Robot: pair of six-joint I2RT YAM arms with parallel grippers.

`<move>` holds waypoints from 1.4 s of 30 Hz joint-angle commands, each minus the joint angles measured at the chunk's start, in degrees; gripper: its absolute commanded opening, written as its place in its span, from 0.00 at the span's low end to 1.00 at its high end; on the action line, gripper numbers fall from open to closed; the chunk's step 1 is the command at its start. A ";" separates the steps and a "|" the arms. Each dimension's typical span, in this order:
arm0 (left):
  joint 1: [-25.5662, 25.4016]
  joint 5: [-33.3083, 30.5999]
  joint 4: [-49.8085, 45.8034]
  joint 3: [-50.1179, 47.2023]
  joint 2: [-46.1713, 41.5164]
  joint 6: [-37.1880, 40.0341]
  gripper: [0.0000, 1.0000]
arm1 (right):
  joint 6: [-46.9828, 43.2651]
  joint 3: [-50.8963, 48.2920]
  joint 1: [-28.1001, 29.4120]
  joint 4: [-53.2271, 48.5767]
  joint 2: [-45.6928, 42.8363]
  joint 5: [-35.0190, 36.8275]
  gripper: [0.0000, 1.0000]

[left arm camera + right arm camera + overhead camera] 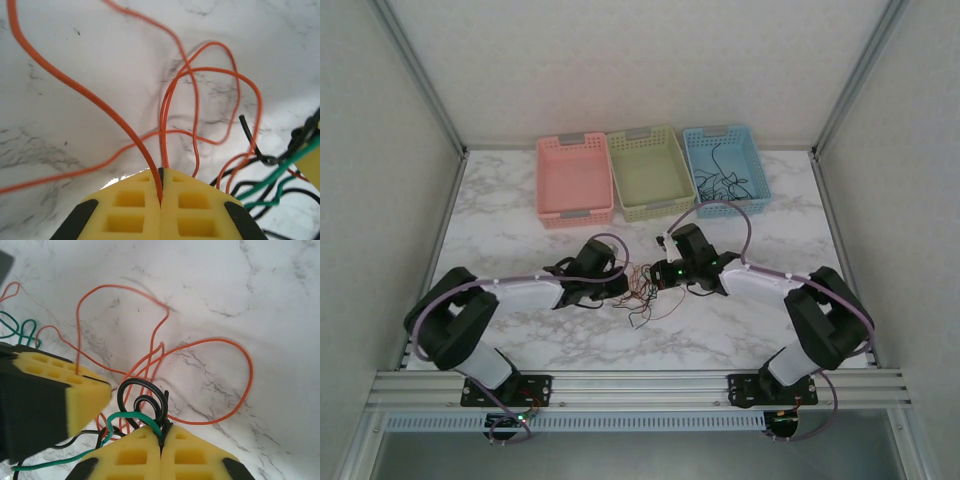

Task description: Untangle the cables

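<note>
The cables (642, 292) lie in a small tangle at the table's middle, between my two grippers. My left gripper (161, 172) is shut on an orange cable (100, 105), which runs up out of its yellow pads and loops over the marble. My right gripper (162, 432) is shut on a coiled black cable (145, 385) and a green cable (130, 415) together. Orange loops (245, 370) spread beyond them. The left gripper's yellow fingers (75, 390) sit close at the left of the right wrist view. From above, the left gripper (620, 285) and right gripper (665, 272) nearly meet.
Three baskets stand in a row at the back: pink (574, 180), green (650, 172), and blue (750, 160) holding several black cables (720, 180). Metal frame posts and white walls close in the marble table (520, 220) at both sides.
</note>
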 commanded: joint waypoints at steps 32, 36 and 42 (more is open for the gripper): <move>13.23 -27.53 -55.67 26.14 -57.21 14.21 0.00 | 7.45 -10.77 -21.98 -2.60 -8.02 7.55 0.00; 13.23 -26.80 -55.82 27.15 -56.90 14.38 0.00 | 7.67 -11.05 -22.43 -2.38 -8.08 8.10 0.00; 13.23 -29.43 -57.03 33.39 -55.40 17.41 0.00 | 8.85 -11.90 -23.56 -2.53 -9.20 9.42 0.00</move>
